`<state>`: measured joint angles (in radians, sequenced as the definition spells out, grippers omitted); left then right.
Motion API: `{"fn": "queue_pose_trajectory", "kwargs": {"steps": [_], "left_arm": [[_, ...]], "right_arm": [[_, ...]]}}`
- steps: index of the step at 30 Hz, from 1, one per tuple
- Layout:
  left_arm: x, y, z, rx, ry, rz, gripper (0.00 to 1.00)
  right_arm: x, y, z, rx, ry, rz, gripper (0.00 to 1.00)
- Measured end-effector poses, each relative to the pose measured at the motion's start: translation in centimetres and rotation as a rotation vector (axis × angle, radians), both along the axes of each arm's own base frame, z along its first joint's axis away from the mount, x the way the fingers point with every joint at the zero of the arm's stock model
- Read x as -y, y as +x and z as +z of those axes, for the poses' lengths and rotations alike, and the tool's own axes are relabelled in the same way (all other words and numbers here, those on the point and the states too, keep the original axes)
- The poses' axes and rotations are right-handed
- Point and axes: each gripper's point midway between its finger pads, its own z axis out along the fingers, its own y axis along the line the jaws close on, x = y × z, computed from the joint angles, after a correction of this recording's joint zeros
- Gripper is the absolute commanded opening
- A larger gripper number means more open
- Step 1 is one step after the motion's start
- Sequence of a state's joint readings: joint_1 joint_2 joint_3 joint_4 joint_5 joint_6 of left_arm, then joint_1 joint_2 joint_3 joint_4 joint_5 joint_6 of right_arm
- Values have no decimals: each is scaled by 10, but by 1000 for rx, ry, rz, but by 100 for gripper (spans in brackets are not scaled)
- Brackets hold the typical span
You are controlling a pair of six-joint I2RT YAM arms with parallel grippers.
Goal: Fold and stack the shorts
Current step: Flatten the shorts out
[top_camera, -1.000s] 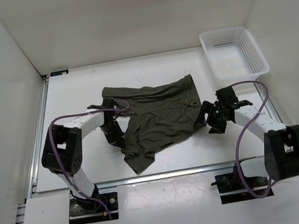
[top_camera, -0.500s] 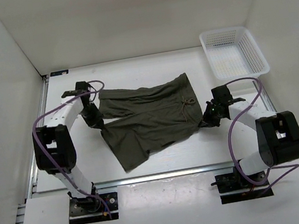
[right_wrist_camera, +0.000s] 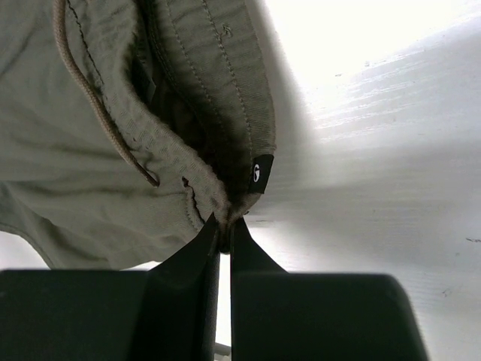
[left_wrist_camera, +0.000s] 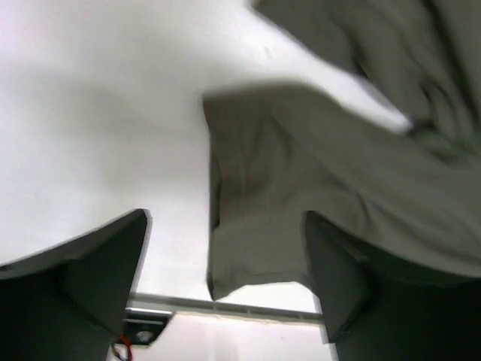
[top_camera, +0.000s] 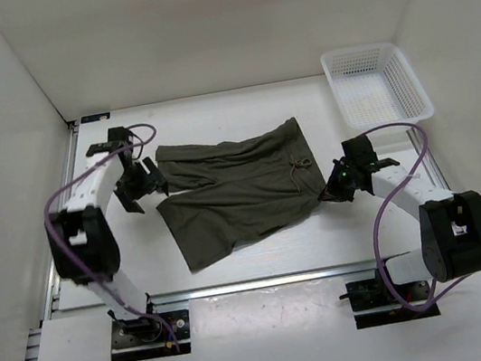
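The dark olive shorts [top_camera: 237, 190] lie spread on the white table, waistband to the right and both legs pointing left. My left gripper [top_camera: 143, 187] hovers open just off the near leg's left hem, holding nothing. In the left wrist view its fingers [left_wrist_camera: 98, 263] stand wide apart above a leg of the shorts [left_wrist_camera: 301, 188]. My right gripper [top_camera: 333, 188] is shut on the waistband's near right corner. The right wrist view shows that gripper [right_wrist_camera: 224, 224] pinching the bunched waistband edge of the shorts [right_wrist_camera: 98, 173], beside a small black tag [right_wrist_camera: 261, 173] and a tan drawstring [right_wrist_camera: 90, 90].
A white mesh basket [top_camera: 377, 86] stands at the back right corner. White walls close in the table on three sides. A metal rail [top_camera: 265, 280] runs along the table's near edge, also seen as the rail [left_wrist_camera: 248, 307] in the left wrist view.
My left gripper dragged the leg out to the left and back, then let go and opened. My right gripper closed on the waistband corner. The shorts now lie flatter.
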<state>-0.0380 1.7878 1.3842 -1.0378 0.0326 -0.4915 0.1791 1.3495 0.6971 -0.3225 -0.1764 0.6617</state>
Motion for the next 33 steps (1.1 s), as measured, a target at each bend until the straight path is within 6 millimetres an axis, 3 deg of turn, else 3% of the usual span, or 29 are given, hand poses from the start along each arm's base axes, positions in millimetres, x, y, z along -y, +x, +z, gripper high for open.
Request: {"fn": "queue_pose_trajectory", "kwargs": {"steps": [3, 4, 5, 7, 8, 10, 11, 14, 17, 22, 27, 29, 31, 33], "left_arm": [[12, -34, 31, 79, -18, -5, 57], [20, -49, 38, 101, -33, -16, 39], [28, -64, 41, 116, -52, -29, 37], [46, -95, 38, 98, -94, -60, 38], [57, -112, 32, 67, -112, -81, 51], [76, -143, 15, -15, -132, -115, 65], [84, -157, 8, -55, -140, -130, 77], [100, -184, -5, -130, -150, -140, 79], [107, -188, -11, -145, -153, -118, 82], [113, -181, -37, -200, -113, -88, 68], [114, -187, -67, -268, -47, -92, 66], [113, -190, -69, -281, -39, -83, 64], [113, -190, -70, -283, -34, -70, 45], [111, -192, -71, -296, -22, -59, 17]], "right_arm": [[2, -2, -1, -7, -11, -1, 0], [3, -3, -2, -10, -15, 0, 0], [3, -3, -2, -11, -18, 0, 0], [3, -4, -3, -12, -22, 4, 0], [3, -4, -3, -12, -24, 6, 0], [2, -4, -3, -12, -25, 9, 0], [2, -4, -3, -12, -25, 9, 0], [3, -5, -3, -12, -27, 8, 0], [3, -5, 0, -6, -27, 8, 0], [4, -6, 4, 4, -28, 6, 0], [5, -8, 8, 11, -33, 2, 0], [6, -9, 8, 8, -37, 0, 0], [7, -10, 9, 6, -39, -1, 0], [7, -10, 9, 6, -41, -2, 0]]}}
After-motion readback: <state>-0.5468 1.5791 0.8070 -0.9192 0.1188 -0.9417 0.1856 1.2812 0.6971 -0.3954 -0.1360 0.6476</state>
